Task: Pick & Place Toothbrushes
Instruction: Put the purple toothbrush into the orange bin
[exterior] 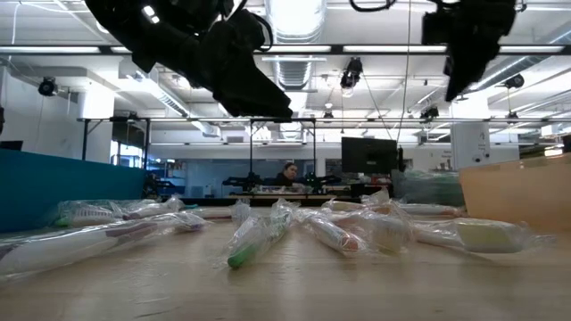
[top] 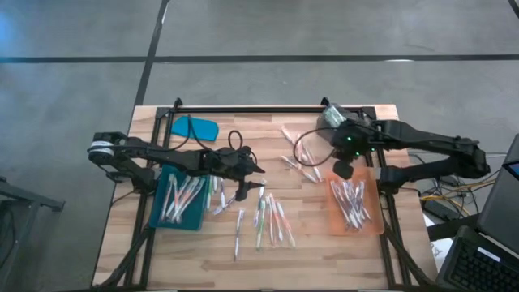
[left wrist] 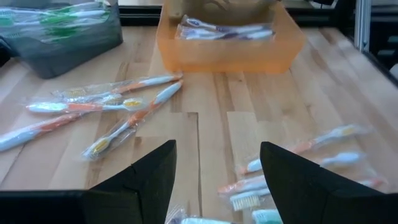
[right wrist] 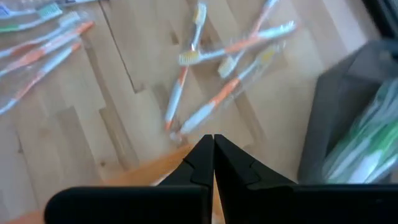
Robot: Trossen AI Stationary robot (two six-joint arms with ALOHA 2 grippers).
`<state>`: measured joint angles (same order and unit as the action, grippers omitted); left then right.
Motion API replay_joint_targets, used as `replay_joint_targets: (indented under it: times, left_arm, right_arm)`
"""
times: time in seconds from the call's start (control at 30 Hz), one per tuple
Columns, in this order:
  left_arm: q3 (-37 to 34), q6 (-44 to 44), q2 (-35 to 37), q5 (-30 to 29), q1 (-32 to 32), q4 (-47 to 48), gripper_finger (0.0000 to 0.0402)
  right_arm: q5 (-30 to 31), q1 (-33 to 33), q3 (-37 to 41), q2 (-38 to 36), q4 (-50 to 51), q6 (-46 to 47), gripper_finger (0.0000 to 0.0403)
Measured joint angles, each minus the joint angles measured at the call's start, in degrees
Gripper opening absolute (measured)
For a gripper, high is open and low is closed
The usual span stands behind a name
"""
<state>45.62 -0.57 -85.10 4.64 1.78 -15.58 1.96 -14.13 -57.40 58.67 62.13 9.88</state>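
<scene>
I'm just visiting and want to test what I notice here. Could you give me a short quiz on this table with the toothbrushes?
1. True or false: the left gripper is shut on a toothbrush.
2. Which tray does the right gripper hang next to? A) the dark green tray B) the orange tray C) neither
3. Fill in: the blue object lies near the table's far edge, on the ____ arm's side.

Key:
1. False: its fingers stand open and empty above the loose toothbrushes.
2. B: it hangs shut and empty at that tray's far end.
3. Left.
</scene>
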Motion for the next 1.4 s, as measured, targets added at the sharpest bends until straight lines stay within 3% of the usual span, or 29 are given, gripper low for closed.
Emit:
replay_joint_targets:
  times: [0.2, 0.4, 0.6, 0.77, 1.13, 1.4]
  left_arm:
    - [0.24, 0.66, 0.00, -3.17, -0.11, 4.54, 0.0236]
    - [4.90, 4.84, -0.16, -15.31, -0.56, 24.05, 0.0236]
    - [8.32, 13.59, -0.17, -16.37, -1.39, 35.58, 0.0236]
    - [8.44, 20.95, -0.17, -16.61, -2.28, 38.10, 0.0236]
    - [8.42, 27.61, -0.83, -16.61, -5.72, 40.24, 0.0236]
    - [8.36, 30.14, -6.70, -16.35, -6.51, 40.14, 0.0236]
  right_arm:
    - [0.22, -0.06, 6.76, -4.69, -0.74, 2.14, 0.0008]
    - [0.22, -0.09, 10.91, -5.22, -4.75, 1.95, 0.0008]
    - [0.22, -0.11, 11.69, -3.29, -6.33, 0.53, 0.0008]
    - [0.20, -0.11, 11.63, -2.09, -7.46, 0.04, 0.0008]
    - [0.20, -0.11, 9.99, -1.09, -8.80, -0.67, 0.0008]
    - [0.15, -0.11, 9.83, -0.87, -9.20, -0.67, 0.0008]
